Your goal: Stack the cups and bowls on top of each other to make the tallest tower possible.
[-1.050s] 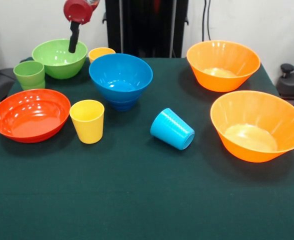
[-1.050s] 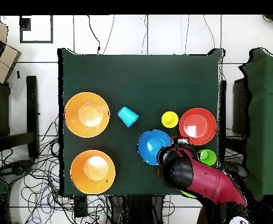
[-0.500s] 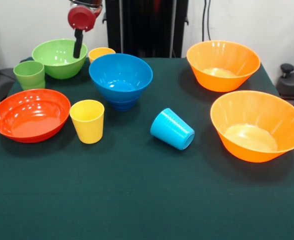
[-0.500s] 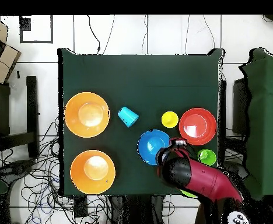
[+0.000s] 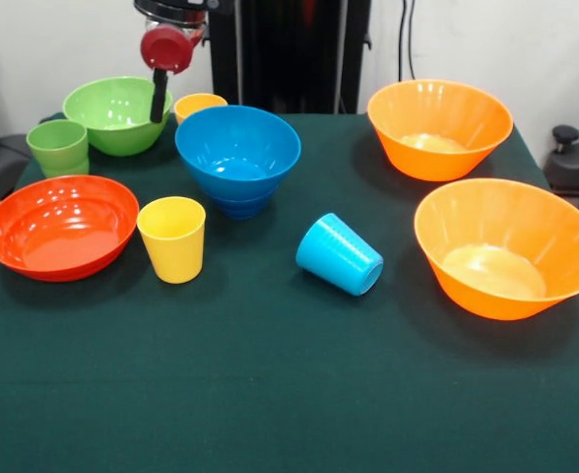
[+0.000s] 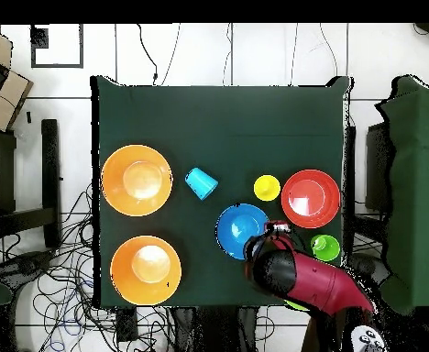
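My gripper (image 5: pixel 158 108) hangs over the right rim of the green bowl (image 5: pixel 112 116), between that bowl and the rear yellow cup (image 5: pixel 199 102). It holds nothing that I can see. The blue bowl (image 5: pixel 238 150) stands mid-table on a darker blue stepped base. To its left are the red-orange bowl (image 5: pixel 60 225), the front yellow cup (image 5: pixel 172 238) and the green cup (image 5: pixel 58 146). A light blue cup (image 5: pixel 340 254) lies on its side. Two orange bowls (image 5: pixel 439 128) (image 5: pixel 507 246) stand at the right. In the overhead view the arm (image 6: pixel 301 280) covers the green bowl.
The dark green table (image 5: pixel 270 394) has bare cloth along its front. Seen from above, the blue bowl (image 6: pixel 239 229), red-orange bowl (image 6: pixel 311 198) and green cup (image 6: pixel 325 247) ring the arm's end. Cables lie on the floor around the table.
The gripper has shifted a little to the right and lower in the front view, from over the green bowl's middle to its right rim. No cup or bowl has moved.
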`<state>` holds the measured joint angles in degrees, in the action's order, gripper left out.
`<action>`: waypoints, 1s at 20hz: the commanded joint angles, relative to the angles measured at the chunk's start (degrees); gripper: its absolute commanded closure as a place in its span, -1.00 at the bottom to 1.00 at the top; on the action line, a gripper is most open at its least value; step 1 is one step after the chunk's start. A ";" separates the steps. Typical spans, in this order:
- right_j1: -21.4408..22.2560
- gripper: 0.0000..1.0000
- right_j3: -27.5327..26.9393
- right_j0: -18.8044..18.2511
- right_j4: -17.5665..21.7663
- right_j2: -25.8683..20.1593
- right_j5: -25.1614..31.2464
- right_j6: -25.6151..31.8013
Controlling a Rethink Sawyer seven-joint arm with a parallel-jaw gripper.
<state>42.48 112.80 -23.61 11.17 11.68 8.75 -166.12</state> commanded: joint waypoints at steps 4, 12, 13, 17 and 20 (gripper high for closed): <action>-5.68 -1.00 -2.05 -0.11 5.71 -2.59 -4.16 2.79; -3.01 -1.00 -1.65 -1.19 4.71 -4.78 -1.08 2.63; -2.88 -1.00 -1.69 -1.03 4.50 -4.84 -0.75 2.55; -2.34 -1.00 -2.12 -1.09 4.12 -5.18 0.79 3.02; -1.20 -1.00 -2.18 -0.96 3.41 -5.50 2.72 3.26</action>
<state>40.17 112.79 -24.59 13.57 12.22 6.78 -166.12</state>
